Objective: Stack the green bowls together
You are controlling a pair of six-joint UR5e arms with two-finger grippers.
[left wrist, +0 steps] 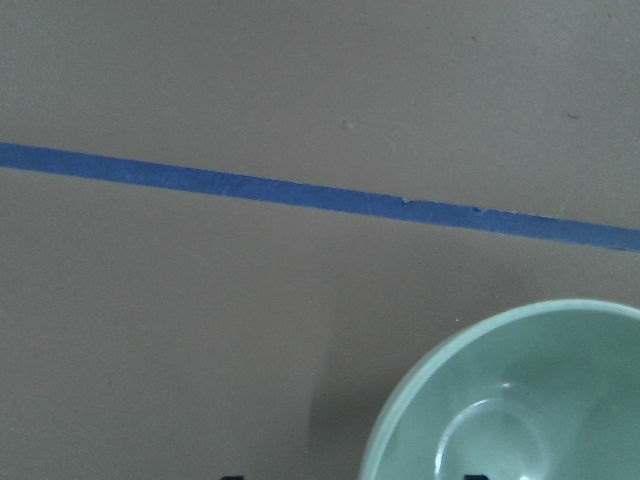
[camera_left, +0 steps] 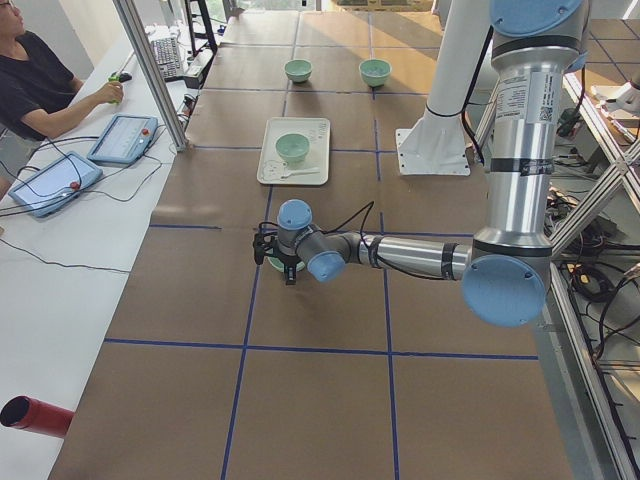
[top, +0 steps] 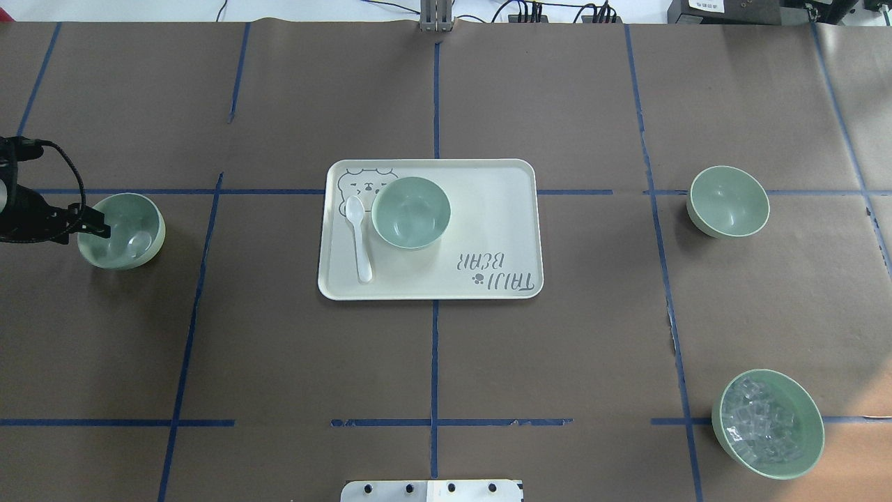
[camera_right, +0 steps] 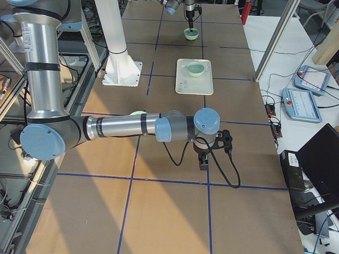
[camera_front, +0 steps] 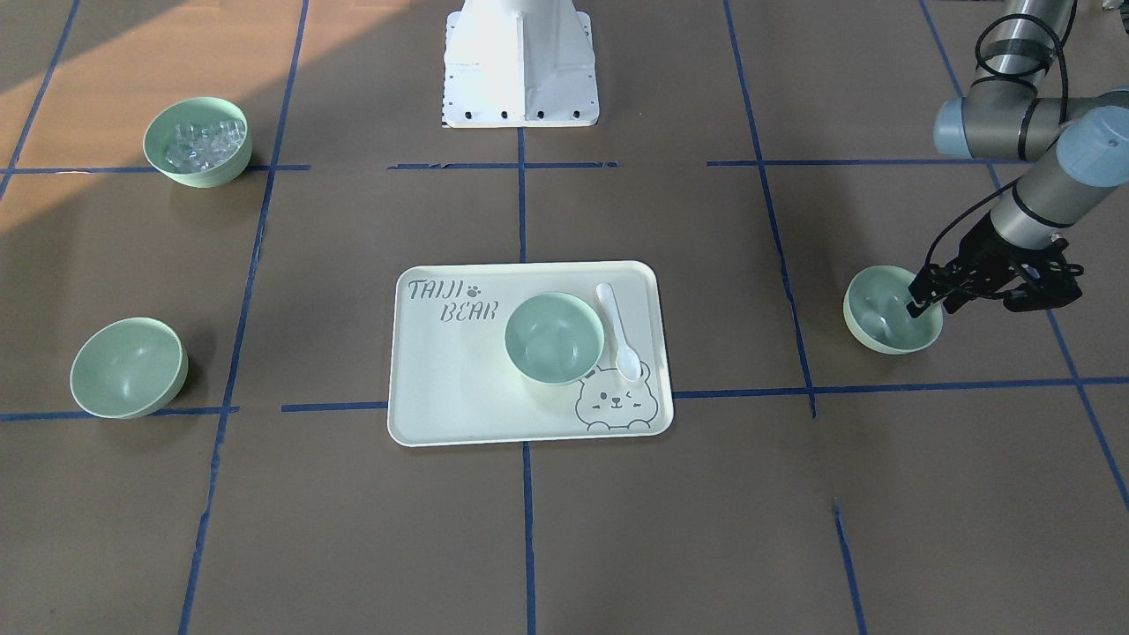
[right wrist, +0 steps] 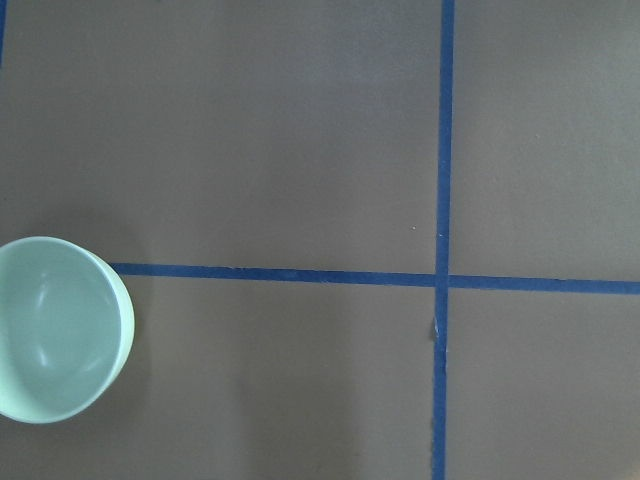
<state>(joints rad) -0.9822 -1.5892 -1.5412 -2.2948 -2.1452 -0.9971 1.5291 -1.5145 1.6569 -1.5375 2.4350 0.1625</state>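
Observation:
Three plain mint-green bowls are in view. One green bowl (camera_front: 554,338) stands on the tray, also in the overhead view (top: 411,212). A second green bowl (camera_front: 130,367) stands on the robot's right side (top: 728,201) and shows in the right wrist view (right wrist: 55,330). The third green bowl (camera_front: 886,313) stands on the robot's left side (top: 125,233). My left gripper (camera_front: 930,304) is open at this bowl's rim, one finger inside and one outside. My right gripper (camera_right: 203,161) shows only in the exterior right view, high over bare table. I cannot tell if it is open or shut.
A cream tray (camera_front: 441,414) with a bear drawing holds a white spoon (camera_front: 617,331). A green bowl of clear cubes (camera_front: 198,141) stands near the robot's right side. The robot base (camera_front: 520,66) is at the table edge. An operator (camera_left: 40,90) sits beside the table.

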